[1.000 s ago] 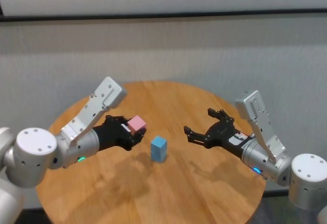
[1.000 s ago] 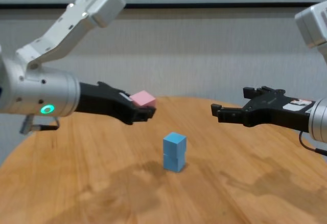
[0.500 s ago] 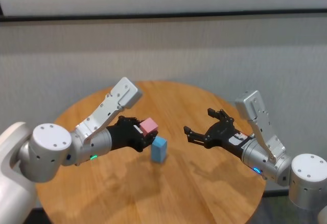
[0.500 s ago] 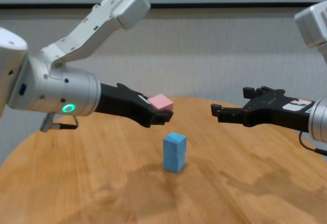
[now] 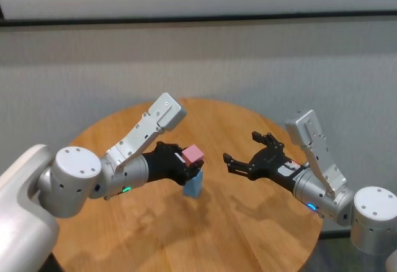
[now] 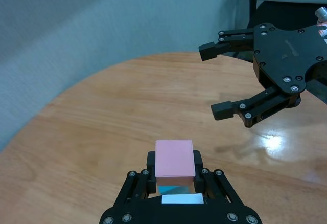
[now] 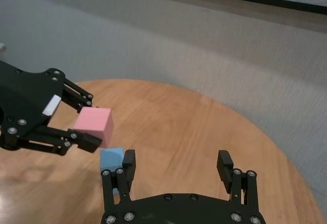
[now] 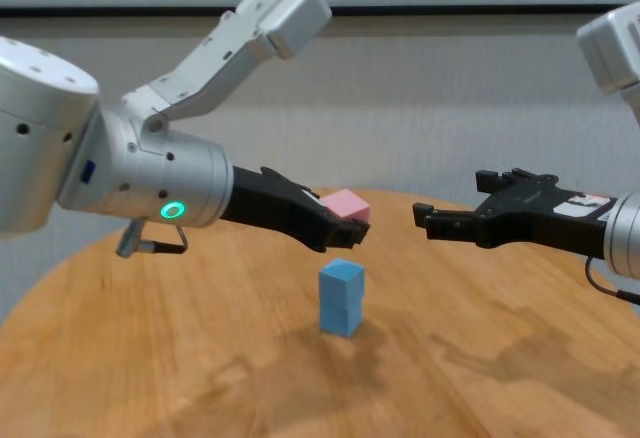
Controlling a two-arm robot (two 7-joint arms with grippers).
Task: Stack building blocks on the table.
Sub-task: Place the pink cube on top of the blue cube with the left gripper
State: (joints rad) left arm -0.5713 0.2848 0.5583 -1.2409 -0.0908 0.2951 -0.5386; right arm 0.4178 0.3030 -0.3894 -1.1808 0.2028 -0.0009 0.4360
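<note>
The left hand point(image 8: 345, 230) is clamped on the pink block point(image 8: 345, 204), with one black finger point(image 6: 151, 163) on each side of it. It holds the block up in the air, right over the two blue blocks point(image 8: 342, 298). The pink block is close above the top blue one, but it is not touching it. In the left wrist view, a bit of blue shows just under the pink block. The two blue blocks stand one on top of the other, straight up, near the middle of the round wooden worktop point(image 5: 248, 235). The left arm point(image 5: 146, 129) reaches in over the worktop from the left side, and a green light point(image 8: 175, 210) glows on it. The right hand point(image 5: 239, 151) hangs in the air off to the right of the blue blocks, well apart from them. Its fingers point(image 7: 129, 163) are spread wide and it holds nothing. It points toward the pink block and the left hand. Behind the worktop is a grey wall point(image 5: 248, 61).
</note>
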